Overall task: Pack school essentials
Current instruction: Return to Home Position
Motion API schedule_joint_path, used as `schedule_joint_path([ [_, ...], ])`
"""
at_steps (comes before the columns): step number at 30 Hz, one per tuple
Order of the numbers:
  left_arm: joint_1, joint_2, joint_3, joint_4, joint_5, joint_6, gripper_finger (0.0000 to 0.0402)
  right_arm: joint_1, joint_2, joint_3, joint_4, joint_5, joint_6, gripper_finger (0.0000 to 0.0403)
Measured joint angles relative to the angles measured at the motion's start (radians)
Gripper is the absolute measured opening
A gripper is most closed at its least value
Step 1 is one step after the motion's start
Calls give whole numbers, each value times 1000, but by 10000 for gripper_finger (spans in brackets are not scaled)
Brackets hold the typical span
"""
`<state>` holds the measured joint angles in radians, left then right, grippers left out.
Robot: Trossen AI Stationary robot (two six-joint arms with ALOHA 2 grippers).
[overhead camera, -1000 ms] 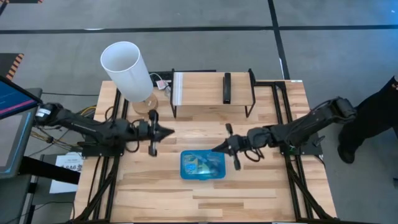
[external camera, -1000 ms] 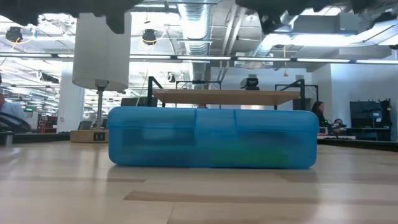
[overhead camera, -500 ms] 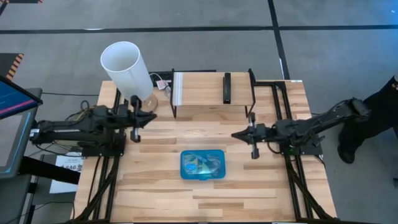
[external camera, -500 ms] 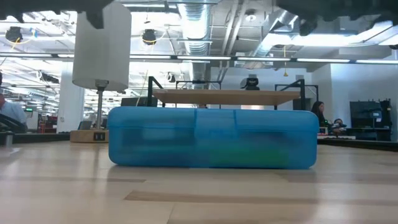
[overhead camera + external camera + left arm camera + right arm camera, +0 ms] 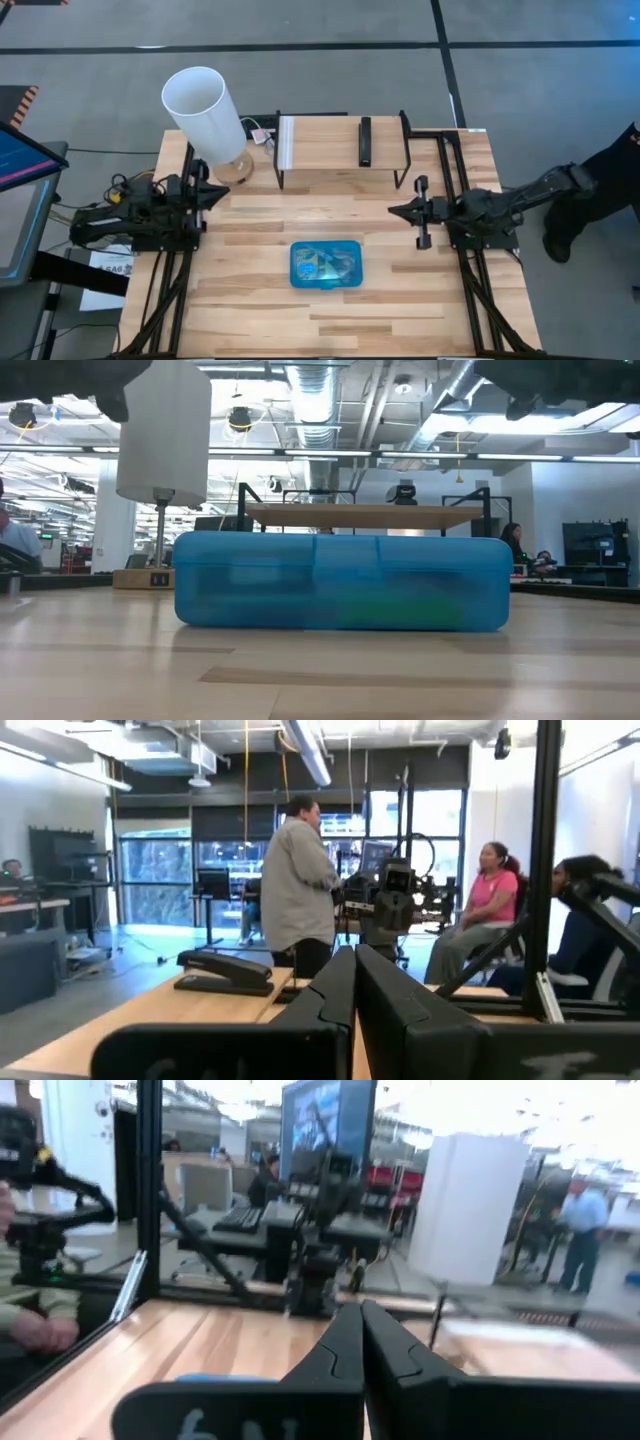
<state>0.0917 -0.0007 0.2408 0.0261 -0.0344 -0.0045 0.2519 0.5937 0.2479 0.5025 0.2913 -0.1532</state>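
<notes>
A: Presently, which step applies?
B: Homing. The left tool (image 5: 212,191) and right tool (image 5: 393,211) sit pinched closed, empty, at opposite tabletop (image 5: 250,320) edges. The supplies (image 5: 322,262) lie inside the closed blue case (image 5: 295,270), centre.
A: Next?
B: Probably only parking both arms.

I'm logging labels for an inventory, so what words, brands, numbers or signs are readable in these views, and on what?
Nothing reads clearly in any view.
White sheet left of the table: dark print, too small to read.
Blue case: colours show through its lid, no letters legible.
Screen at the far left: blue display, no readable text.
</notes>
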Motion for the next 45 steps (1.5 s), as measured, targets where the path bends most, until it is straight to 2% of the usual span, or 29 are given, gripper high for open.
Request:
schedule_joint_path([
  [4,0,16,-18,-6,33,-6,0,-23,-98,-12,-34,0,-55,8],
  [7,0,30,-20,-54,35,1,0,-52,-168,-12,-130,0,-57,8],
  [16,0,4,-104,-91,76,-25,0,-127,-294,-12,-437,0,81,8],
  [34,-1,4,-116,-94,116,-53,0,-130,-294,-12,-593,-1,145,8],
  [45,0,4,-116,-143,144,-60,0,-130,-294,-11,-616,0,191,8],
])
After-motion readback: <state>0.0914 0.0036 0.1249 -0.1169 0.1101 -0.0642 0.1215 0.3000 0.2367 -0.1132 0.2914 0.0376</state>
